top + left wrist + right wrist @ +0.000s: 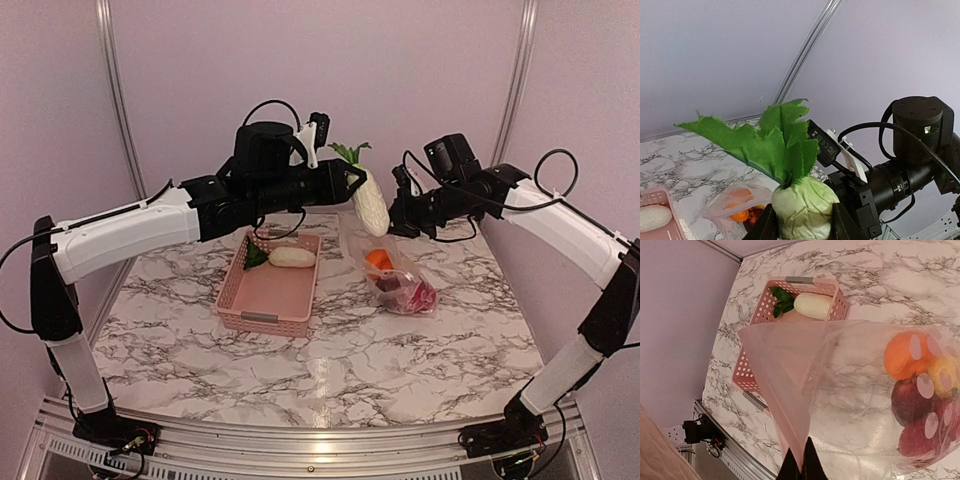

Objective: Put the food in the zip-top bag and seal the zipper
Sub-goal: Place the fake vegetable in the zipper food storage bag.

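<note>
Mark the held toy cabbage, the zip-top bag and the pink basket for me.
toy cabbage (802,210), left wrist view, on its pale body below the leaves.
zip-top bag (790,370), right wrist view, on the lifted clear film.
pink basket (262,318), top external view, on its near rim.

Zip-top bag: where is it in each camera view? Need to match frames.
Top external: zip-top bag just right of centre.
Left wrist: bottom, left of the held cabbage.
Right wrist: fills centre and right, edge pinched by the right pincer.
Shared landmark: pink basket, visible in all three.
</note>
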Robot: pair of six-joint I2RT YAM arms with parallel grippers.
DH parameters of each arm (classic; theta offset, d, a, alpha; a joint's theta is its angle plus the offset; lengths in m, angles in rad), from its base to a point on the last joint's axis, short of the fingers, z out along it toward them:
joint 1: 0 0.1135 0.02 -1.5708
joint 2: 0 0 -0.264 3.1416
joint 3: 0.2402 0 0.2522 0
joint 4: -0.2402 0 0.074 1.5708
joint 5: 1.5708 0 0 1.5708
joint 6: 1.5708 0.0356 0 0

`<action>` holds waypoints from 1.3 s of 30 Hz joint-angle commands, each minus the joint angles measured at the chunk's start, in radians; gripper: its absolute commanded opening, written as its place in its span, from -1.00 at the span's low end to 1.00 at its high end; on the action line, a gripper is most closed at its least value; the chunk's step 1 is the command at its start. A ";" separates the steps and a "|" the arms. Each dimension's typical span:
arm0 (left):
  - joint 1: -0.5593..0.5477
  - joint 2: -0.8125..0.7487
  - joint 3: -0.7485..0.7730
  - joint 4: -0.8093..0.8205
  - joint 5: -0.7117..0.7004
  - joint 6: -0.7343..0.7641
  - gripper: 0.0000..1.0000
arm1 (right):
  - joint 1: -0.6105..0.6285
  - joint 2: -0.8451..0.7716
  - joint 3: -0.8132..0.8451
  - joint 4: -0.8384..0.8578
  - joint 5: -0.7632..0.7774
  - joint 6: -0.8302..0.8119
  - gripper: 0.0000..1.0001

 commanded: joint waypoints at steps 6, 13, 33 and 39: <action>-0.056 0.017 -0.035 -0.035 -0.471 0.013 -0.54 | -0.002 -0.005 0.072 -0.021 -0.011 0.025 -1.00; -0.063 0.086 -0.021 -0.170 -0.535 -0.203 -0.61 | -0.002 0.009 0.068 0.036 -0.003 0.038 -1.00; -0.102 0.166 0.113 -0.242 -0.570 -0.279 -0.68 | -0.001 0.040 0.052 0.095 -0.010 0.022 -1.00; -0.101 0.226 0.171 -0.268 -0.623 -0.307 -0.74 | -0.002 0.036 0.100 0.086 -0.018 0.045 -1.00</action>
